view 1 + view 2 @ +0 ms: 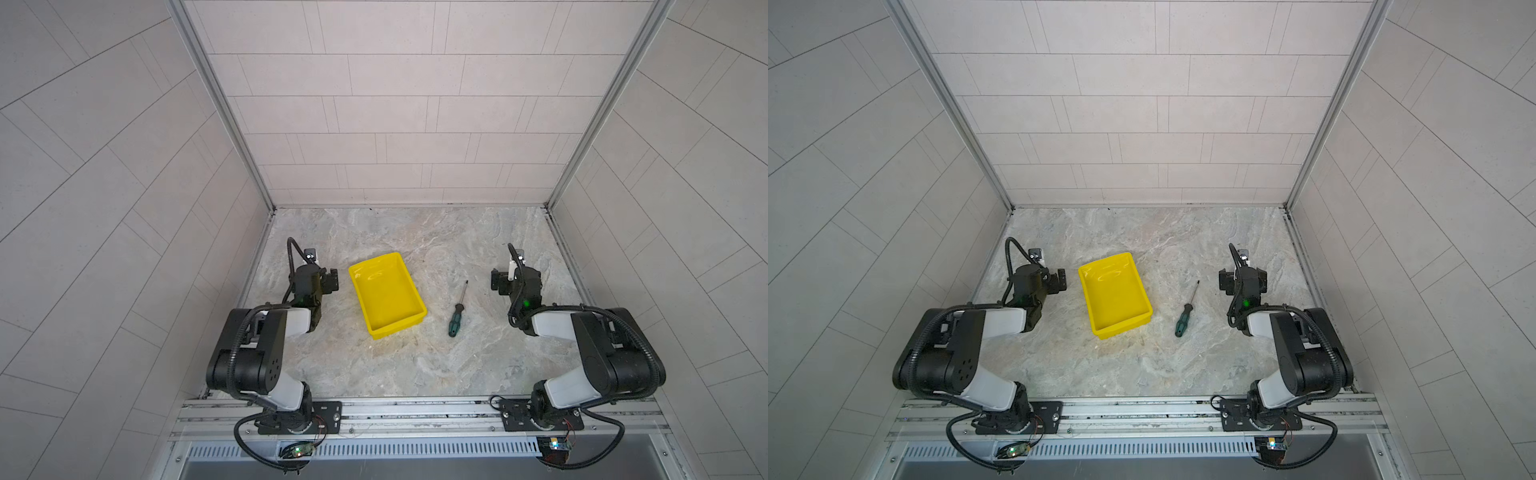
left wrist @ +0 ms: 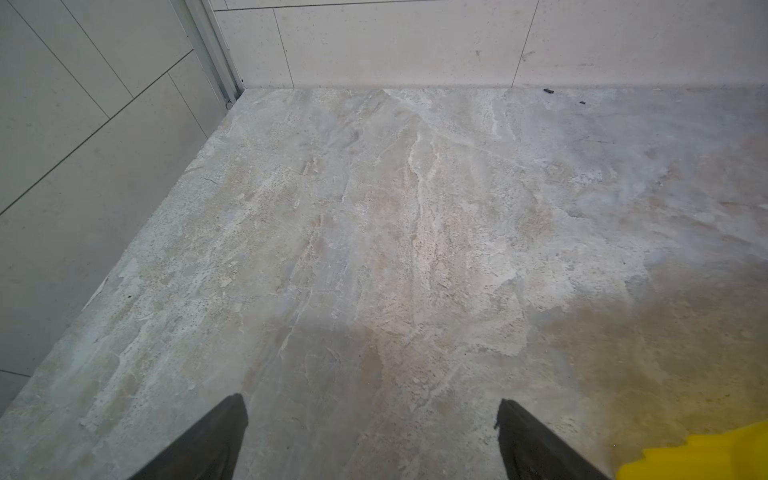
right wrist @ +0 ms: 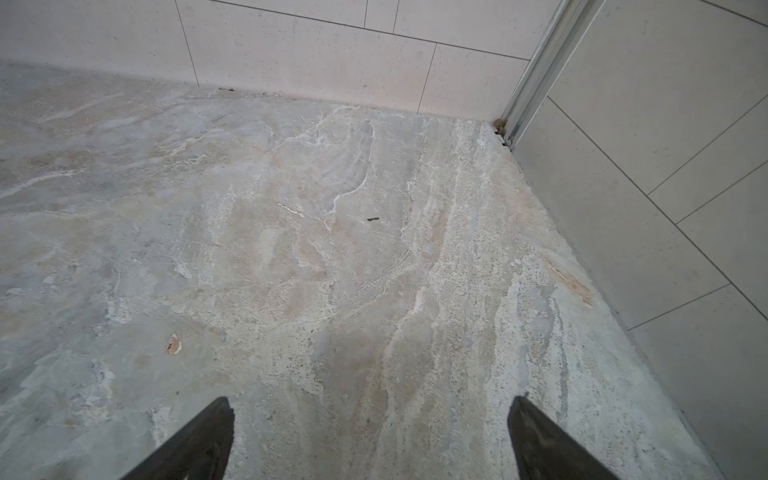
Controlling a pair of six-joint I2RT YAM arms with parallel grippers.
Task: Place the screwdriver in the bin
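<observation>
Screwdriver [image 1: 457, 308] lies flat on the marble tabletop [image 1: 415, 365], right of centre in both top views [image 1: 1187, 309]. Its green and black handle points toward the lower edge of the frame. The thin dark shaft points up and slightly right.

Bin [image 1: 386, 299] sits just left of centre in both top views [image 1: 1115, 297]. It is yellow with a glossy inside, and its long side runs up-down, a bit tilted. The screwdriver is outside the bin, near its right wall, with bare tabletop between them.

Left gripper [image 1: 331, 280] is at middle left of the frame, just beside the bin's upper left wall; cannot tell if it touches. In the left wrist view its two dark fingers [image 2: 216, 440] stand well apart, so the jaws are spread, with only marble between them. A yellow corner of the bin [image 2: 706, 457] shows beside one finger.

Right gripper [image 1: 496, 280] is at middle right, to the right of the shaft tip and apart from it. In the right wrist view its fingers [image 3: 199, 440] are also wide apart, jaws spread, over bare marble.

Both arms are folded, with their bases on the rail [image 1: 415, 409] along the lower edge. Grey tiled walls [image 1: 395, 116] stand on three sides.
</observation>
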